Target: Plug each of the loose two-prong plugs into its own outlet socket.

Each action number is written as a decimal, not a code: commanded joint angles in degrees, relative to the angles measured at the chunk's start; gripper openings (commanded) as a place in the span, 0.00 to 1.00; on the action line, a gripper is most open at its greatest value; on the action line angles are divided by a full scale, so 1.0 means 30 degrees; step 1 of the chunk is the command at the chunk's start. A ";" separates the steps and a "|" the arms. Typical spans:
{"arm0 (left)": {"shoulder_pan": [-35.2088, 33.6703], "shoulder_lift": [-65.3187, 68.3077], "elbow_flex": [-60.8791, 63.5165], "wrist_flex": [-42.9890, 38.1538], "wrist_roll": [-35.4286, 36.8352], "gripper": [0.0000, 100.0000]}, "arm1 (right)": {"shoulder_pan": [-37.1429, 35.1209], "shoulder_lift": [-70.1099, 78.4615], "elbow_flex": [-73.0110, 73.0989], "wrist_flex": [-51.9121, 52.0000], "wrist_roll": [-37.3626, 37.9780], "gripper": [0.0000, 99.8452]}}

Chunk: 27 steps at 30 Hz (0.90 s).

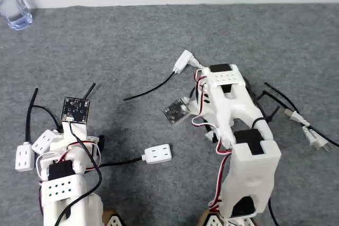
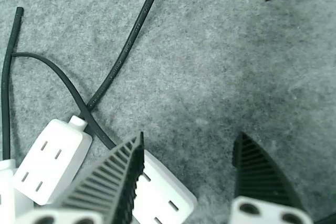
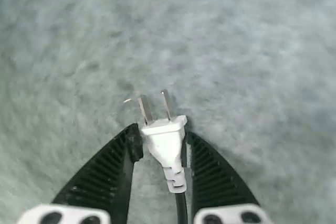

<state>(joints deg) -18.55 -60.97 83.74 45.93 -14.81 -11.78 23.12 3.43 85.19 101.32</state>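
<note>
Right wrist view: right gripper is closed on a white two-prong plug. The fingers clamp both sides of the plug body, prongs point away from the wrist, and its black cord runs back between the fingers. Grey surface lies behind it; can't tell if the plug touches it.

High view: same plug is mostly hidden under the right arm. A lone socket lies between the two arms, well apart from the held plug. A loose plug and a further plug lie on the outer side of the right arm, near each other.

Left wrist view: left gripper is partly open with nothing between the fingers, low over the surface. An outlet socket lies just beside it, slots facing up. A second socket is partly covered by one finger.
</note>
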 commanded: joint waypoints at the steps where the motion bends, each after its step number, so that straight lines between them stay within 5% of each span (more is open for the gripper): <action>1: 0.0059 -0.0264 -0.0044 -0.0527 -0.0088 0.25 | -0.0659 -0.1421 -0.0938 0.0132 -0.4044 0.01; 7: 0.0879 -0.0293 0.0278 -0.0498 -0.0176 0.25 | -0.1480 -0.2418 -0.0850 -0.0777 -0.8762 0.01; 15: 0.0879 -0.0293 0.0278 -0.0469 -0.0176 0.25 | -0.1890 -0.2125 0.1026 -0.4527 -1.2044 0.01; 20: 0.0850 -0.0293 0.0278 -0.0469 -0.0117 0.25 | -0.1919 -0.2330 0.2462 -0.4996 -1.2103 0.04; 27: 0.0821 -0.0293 0.0220 -0.0498 0.0088 0.25 | -0.1919 -0.2330 0.2051 -0.2857 -1.0286 0.23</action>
<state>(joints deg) -16.26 -60.97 84.97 45.93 -14.81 -16.97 18.29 11.34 73.41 67.65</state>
